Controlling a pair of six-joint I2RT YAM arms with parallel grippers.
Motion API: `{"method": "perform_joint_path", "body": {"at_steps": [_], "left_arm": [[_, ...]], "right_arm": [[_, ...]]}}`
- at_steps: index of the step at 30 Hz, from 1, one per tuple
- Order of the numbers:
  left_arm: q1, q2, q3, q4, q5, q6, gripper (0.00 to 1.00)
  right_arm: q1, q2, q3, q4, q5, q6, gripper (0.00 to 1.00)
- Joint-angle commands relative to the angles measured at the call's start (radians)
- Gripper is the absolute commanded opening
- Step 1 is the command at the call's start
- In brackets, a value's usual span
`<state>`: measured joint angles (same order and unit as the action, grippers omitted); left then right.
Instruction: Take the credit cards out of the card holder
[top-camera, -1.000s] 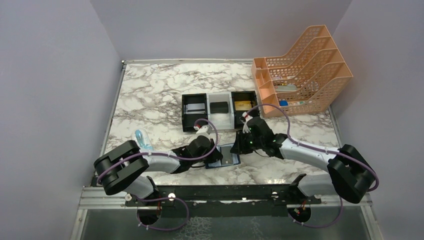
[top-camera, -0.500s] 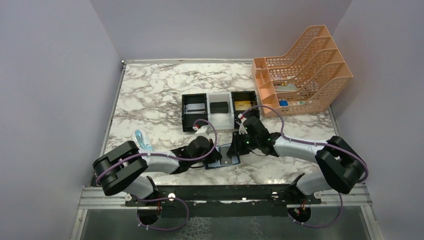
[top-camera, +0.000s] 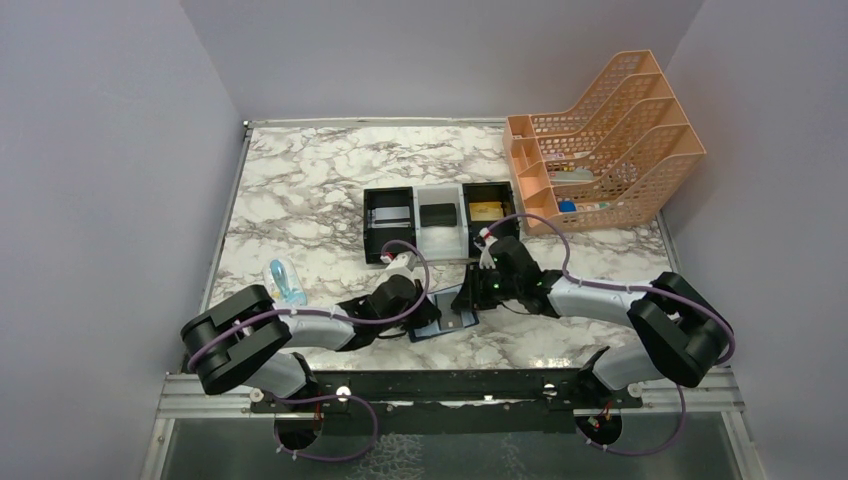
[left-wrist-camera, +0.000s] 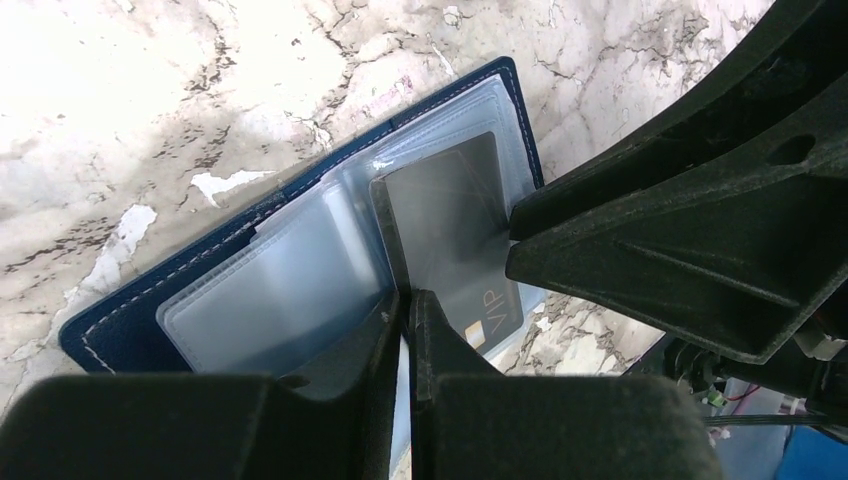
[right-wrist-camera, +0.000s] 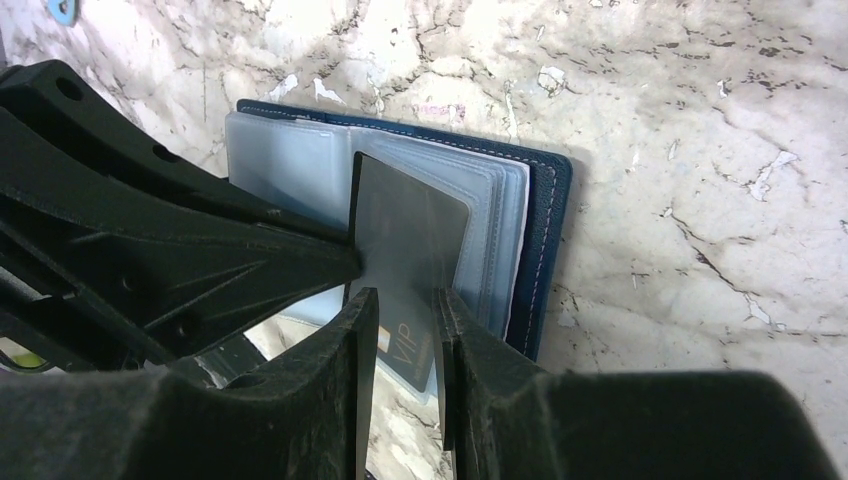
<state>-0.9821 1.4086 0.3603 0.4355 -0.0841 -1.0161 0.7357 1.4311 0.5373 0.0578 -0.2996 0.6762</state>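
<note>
Right gripper (right-wrist-camera: 403, 298) — jaws part open, over the near end of the dark credit card (right-wrist-camera: 410, 225), which stands partly out of its pocket. The card's long axis runs straight away from this gripper, but withdrawal should be sideways, toward the left gripper. Legible on the card: "VIP" (nothing else readable). Beyond, the card holder (right-wrist-camera: 548, 230) lies open — the card's long edge apparently pinched by the left gripper (left-wrist-camera: 408, 300), jaws nearly closed.

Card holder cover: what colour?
The card holder is navy blue; the right wrist view shows it best.
</note>
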Motion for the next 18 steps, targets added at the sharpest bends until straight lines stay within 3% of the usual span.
{"method": "perform_joint_path", "body": {"at_steps": [1, 3, 18], "left_arm": [[-0.006, -0.019, -0.036, 0.005, -0.037, -0.028, 0.04], [-0.006, -0.028, -0.043, 0.006, -0.046, -0.038, 0.0], [-0.006, -0.115, -0.11, 0.004, -0.077, -0.058, 0.0]], "right_arm": [[0.007, 0.029, -0.056, -0.047, 0.052, 0.009, 0.28], [0.008, 0.026, -0.061, -0.049, 0.062, 0.01, 0.28], [0.008, 0.031, -0.043, -0.074, 0.102, -0.012, 0.28]]}}
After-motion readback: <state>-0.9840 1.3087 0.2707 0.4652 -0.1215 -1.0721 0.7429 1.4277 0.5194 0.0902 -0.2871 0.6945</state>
